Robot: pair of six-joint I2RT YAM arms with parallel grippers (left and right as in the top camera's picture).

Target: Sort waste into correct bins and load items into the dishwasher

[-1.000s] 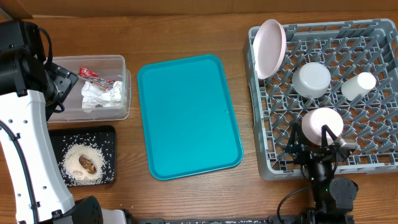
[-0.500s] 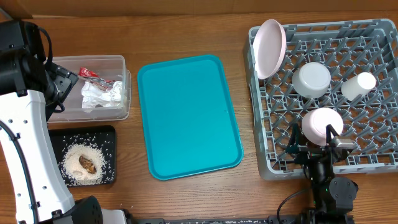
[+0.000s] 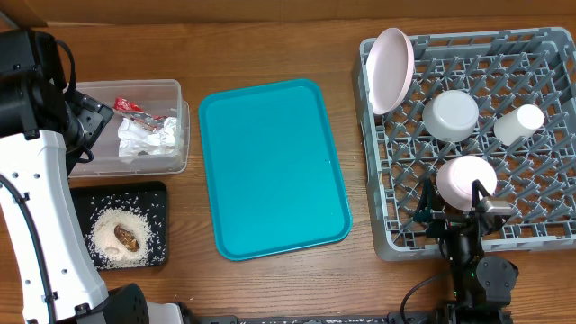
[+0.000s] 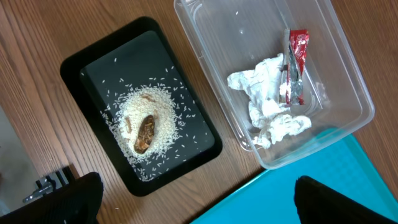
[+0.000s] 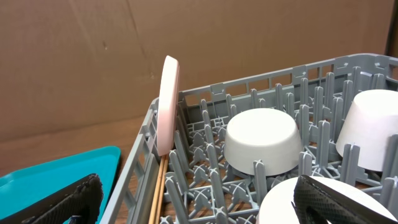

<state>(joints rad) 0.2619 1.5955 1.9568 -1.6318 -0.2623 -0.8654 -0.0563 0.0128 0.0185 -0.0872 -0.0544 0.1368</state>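
With the left fingers (image 4: 68, 202) and right fingers (image 5: 68, 199) both spread and empty, a careless right-arm retreat could have clipped the upturned bowl (image 3: 466, 180) in the dish rack (image 3: 371, 162), or toppled the edge-standing plate (image 3: 391, 69).

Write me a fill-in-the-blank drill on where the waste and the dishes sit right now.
1. The napkin and the red wrapper lie in a tub of ____ plastic.
2. The rice and the brown lump sit in a shallow tray coloured ____.
3. The dish rack holds ____ pieces of tableware.
4. Between the tub and the dish rack lies a flat tray coloured ____.

Missing words: clear; black; four; teal.
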